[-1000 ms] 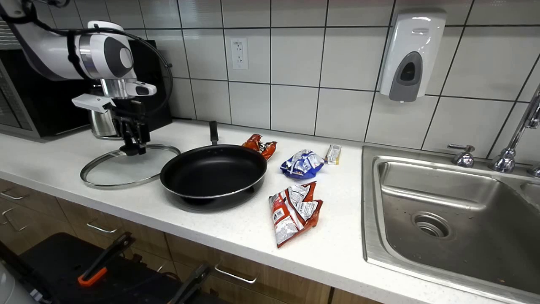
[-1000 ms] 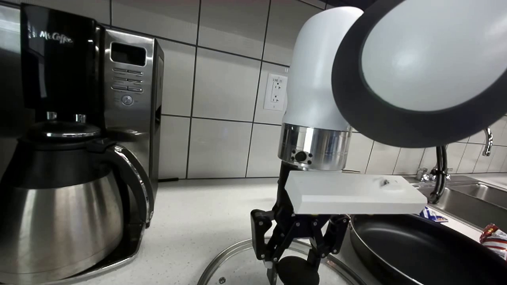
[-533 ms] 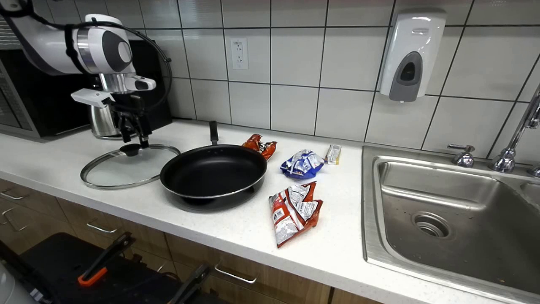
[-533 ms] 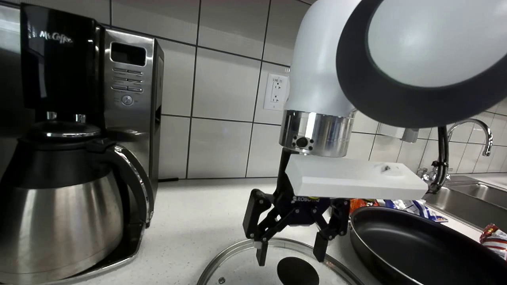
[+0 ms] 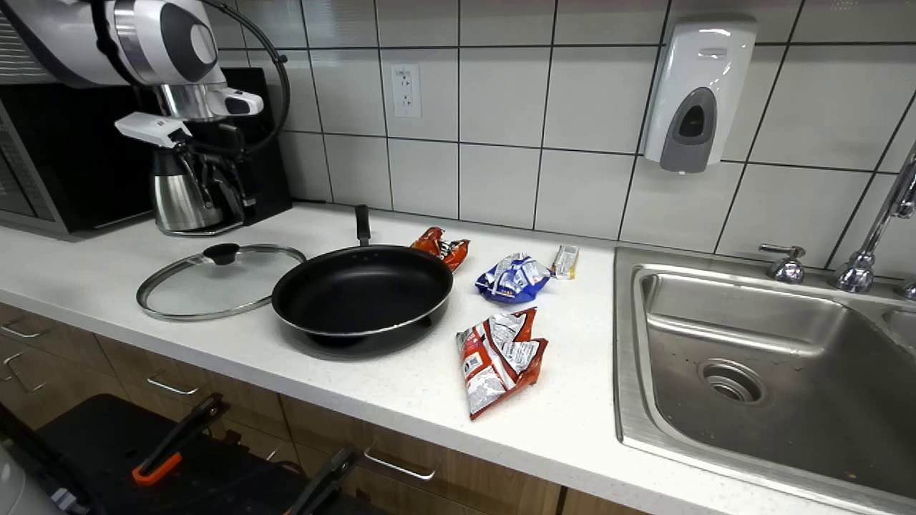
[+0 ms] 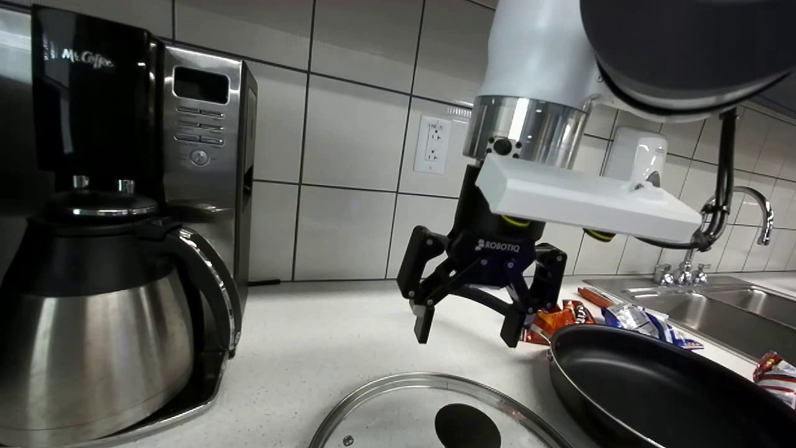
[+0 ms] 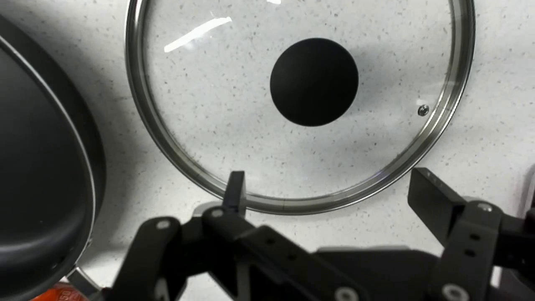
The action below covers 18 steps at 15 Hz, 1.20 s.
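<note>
Hangs with gripper spread and holding nothing; in the wrist view, has round lid toward twelve o'clock, frying pan toward nine.

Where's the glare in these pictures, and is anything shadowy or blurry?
Wrist view: a white glare streak on the glass lid, soft shadow beside the frying pan, and the nearest parts of the gripper look slightly blurred; in an exterior view, bright highlights on the wall dispenser; in an exterior view, a pale sheen on the steel carafe.
</note>
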Each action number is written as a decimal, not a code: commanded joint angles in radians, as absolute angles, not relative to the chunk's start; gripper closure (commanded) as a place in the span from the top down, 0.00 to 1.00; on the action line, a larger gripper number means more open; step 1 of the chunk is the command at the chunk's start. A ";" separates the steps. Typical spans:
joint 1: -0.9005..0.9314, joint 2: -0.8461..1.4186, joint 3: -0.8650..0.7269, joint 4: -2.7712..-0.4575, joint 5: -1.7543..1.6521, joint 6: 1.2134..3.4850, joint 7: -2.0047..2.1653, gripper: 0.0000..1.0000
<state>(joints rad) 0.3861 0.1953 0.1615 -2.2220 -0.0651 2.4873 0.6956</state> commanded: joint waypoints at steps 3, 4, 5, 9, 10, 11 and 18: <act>0.317 0.075 0.169 -2.283 -0.042 2.442 0.645 1.00; 0.305 0.062 0.168 -2.290 -0.039 2.439 0.634 1.00; 0.292 0.050 0.167 -2.298 -0.031 2.436 0.616 1.00; 0.241 0.011 0.156 -2.326 0.005 2.417 0.543 1.00; 0.229 0.004 0.152 -2.332 0.010 2.412 0.531 1.00; 0.219 -0.003 0.147 -2.337 0.013 2.409 0.517 1.00; 0.150 -0.020 0.102 -2.363 0.010 2.413 0.470 1.00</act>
